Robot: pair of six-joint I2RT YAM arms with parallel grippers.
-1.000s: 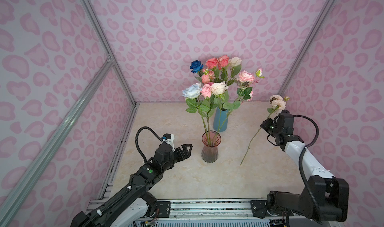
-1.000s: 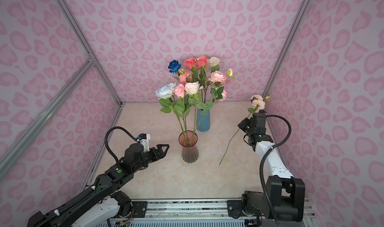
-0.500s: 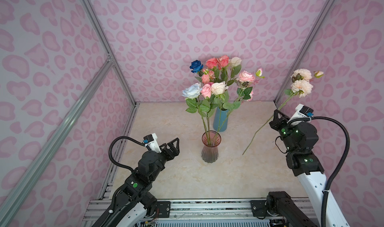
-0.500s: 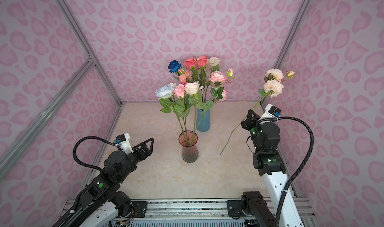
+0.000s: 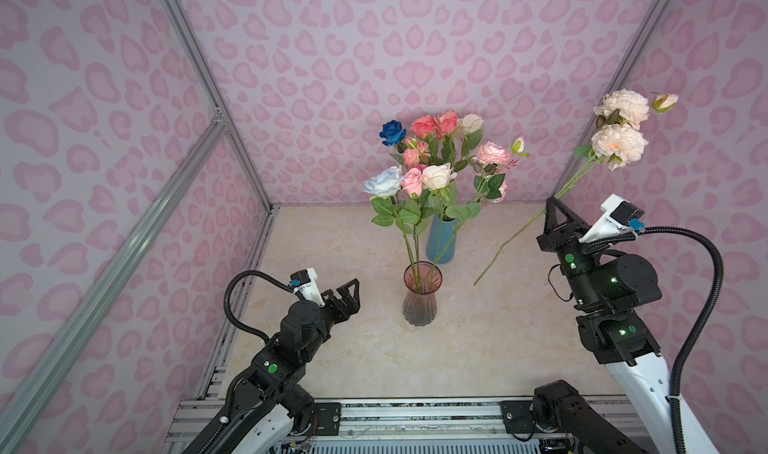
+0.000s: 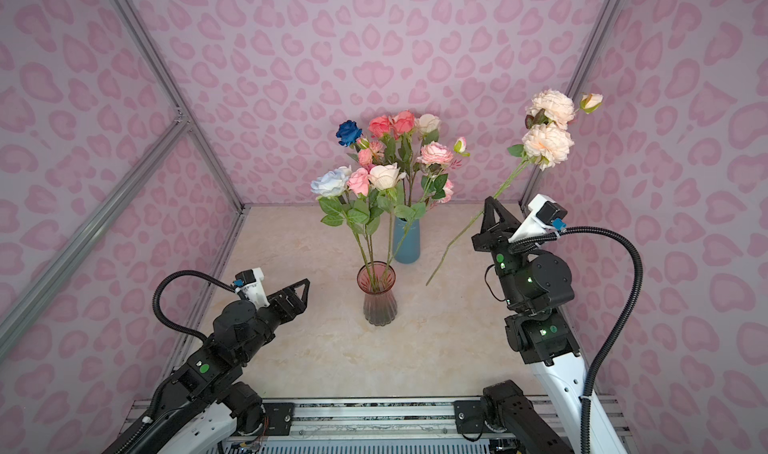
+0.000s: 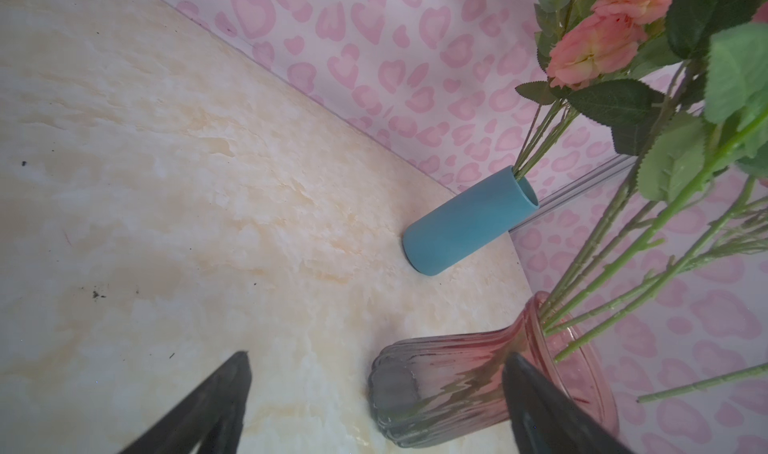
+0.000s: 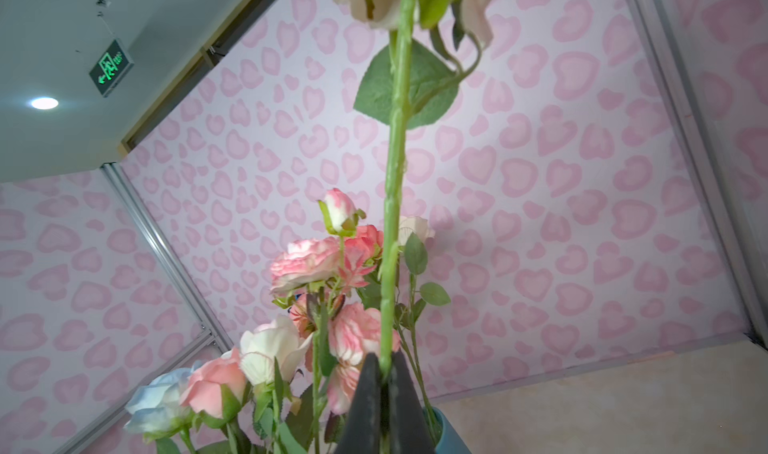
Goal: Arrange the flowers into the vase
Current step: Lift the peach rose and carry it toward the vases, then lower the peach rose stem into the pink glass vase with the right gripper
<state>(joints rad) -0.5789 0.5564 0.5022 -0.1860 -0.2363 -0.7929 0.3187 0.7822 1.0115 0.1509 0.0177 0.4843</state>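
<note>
So the right gripper (image 5: pixel 554 203) is clamped tight on the stem of a cream peony sprig (image 5: pixel 619 144), blooms way up past its tips. The left gripper (image 5: pixel 350 290) sits spread wide, holding nothing. Just ahead of it stands the pink glass vase (image 5: pixel 419 306) with a few roses (image 5: pixel 411 179) in; farther on, the blue vase (image 5: pixel 442 244) holds more flowers (image 5: pixel 492 153).

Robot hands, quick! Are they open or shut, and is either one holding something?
Left gripper: open, holding nothing.
Right gripper: shut on the stem of the cream flower.
</note>
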